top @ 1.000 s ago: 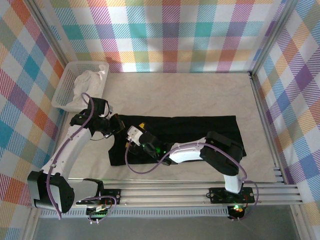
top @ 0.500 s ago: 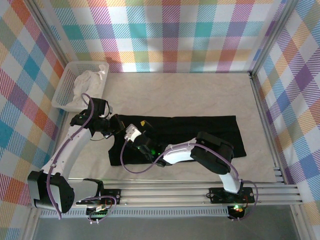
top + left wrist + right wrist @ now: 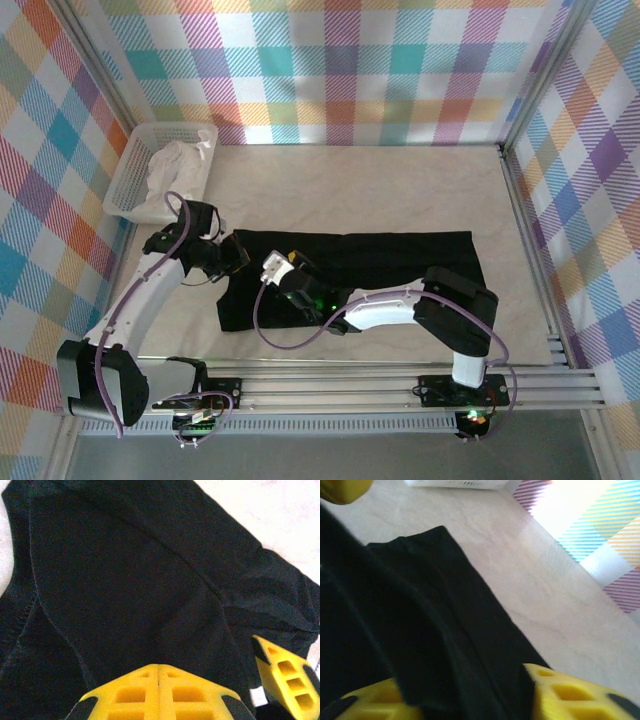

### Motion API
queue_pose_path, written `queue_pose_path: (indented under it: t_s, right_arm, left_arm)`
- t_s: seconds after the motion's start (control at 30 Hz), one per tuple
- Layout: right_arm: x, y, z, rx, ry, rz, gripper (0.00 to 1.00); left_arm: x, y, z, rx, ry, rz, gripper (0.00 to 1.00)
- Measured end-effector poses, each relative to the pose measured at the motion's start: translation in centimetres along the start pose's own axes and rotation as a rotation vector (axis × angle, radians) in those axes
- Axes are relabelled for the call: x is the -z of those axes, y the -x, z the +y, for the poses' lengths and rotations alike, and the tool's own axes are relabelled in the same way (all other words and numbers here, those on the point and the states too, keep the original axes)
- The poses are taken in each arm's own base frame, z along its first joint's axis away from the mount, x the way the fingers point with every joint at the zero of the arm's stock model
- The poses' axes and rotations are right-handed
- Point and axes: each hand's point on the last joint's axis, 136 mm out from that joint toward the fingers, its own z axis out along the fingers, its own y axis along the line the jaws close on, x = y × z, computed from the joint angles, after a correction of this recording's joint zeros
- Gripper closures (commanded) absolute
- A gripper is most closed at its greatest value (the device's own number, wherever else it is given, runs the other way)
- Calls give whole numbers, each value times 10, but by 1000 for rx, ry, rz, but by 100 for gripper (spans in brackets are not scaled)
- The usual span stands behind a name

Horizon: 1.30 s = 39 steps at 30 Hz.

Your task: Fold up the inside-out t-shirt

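The inside-out t-shirt [image 3: 400, 260] lies as a long black band across the middle of the table. My left gripper [image 3: 236, 256] is at its upper left corner. In the left wrist view that gripper [image 3: 158, 669] has its yellow fingers pressed together, and creases in the black fabric [image 3: 125, 570] run to their tips. Just to its right, my right gripper [image 3: 290, 268] sits on the same end of the shirt. In the right wrist view a raised fold of the shirt [image 3: 420, 605] fills the gap between the right gripper's [image 3: 465, 700] fingers.
A white basket [image 3: 135, 165] holding a white cloth [image 3: 175, 165] stands at the back left corner. Aluminium rails [image 3: 350, 385] run along the front edge and the right side. Bare pale table lies behind the shirt.
The right gripper's fingers are closing in from wide open around a fold of the shirt, and its elbow has swung to the right. The left gripper has barely moved.
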Motion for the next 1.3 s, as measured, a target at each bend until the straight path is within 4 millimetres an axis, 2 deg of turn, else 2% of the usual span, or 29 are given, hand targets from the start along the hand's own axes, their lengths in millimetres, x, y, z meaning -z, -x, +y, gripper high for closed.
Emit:
queue_pose_path:
  t_s: [0.2, 0.4, 0.47, 0.6, 0.67, 0.73, 0.8, 0.97, 1.03, 1.17, 1.23, 1.3]
  right_arm:
    - [11, -17, 18, 62, 127, 34, 88]
    - [28, -35, 39, 102, 283, 67, 93]
    - [33, -39, 47, 109, 339, 74, 90]
    - [45, -59, 64, 122, 450, 118, 72]
    - [52, -72, 70, 130, 496, 152, 64]
    - [64, -79, 71, 132, 539, 180, 58]
    - [74, -75, 68, 125, 565, 176, 54]
    - [91, -34, 46, -17, 604, 77, 51]
    - [84, -25, 31, -123, 602, 61, 50]
    - [41, -27, 1, -332, 534, 126, 54]
    - [16, -32, -2, -408, 509, 171, 58]
    - [-3, -43, 3, -463, 502, 225, 62]
  left_arm:
    - [-9, -10, 12, 13, 23, 28, 100]
    - [-19, -26, 29, 34, 41, 55, 100]
    - [-24, -35, 38, 54, 53, 71, 93]
    - [-32, -54, 59, 106, 79, 82, 60]
    - [-30, -57, 65, 125, 93, 62, 51]
    - [-25, -52, 65, 128, 97, 19, 45]
    - [-19, -44, 65, 120, 105, -26, 43]
    - [-8, -14, 55, 83, 111, -152, 31]
    - [-7, 2, 52, 64, 123, -204, 28]
    - [-20, 31, 53, 50, 170, -267, 21]
    - [-31, 41, 55, 45, 195, -269, 18]
    - [-45, 50, 58, 38, 222, -255, 15]
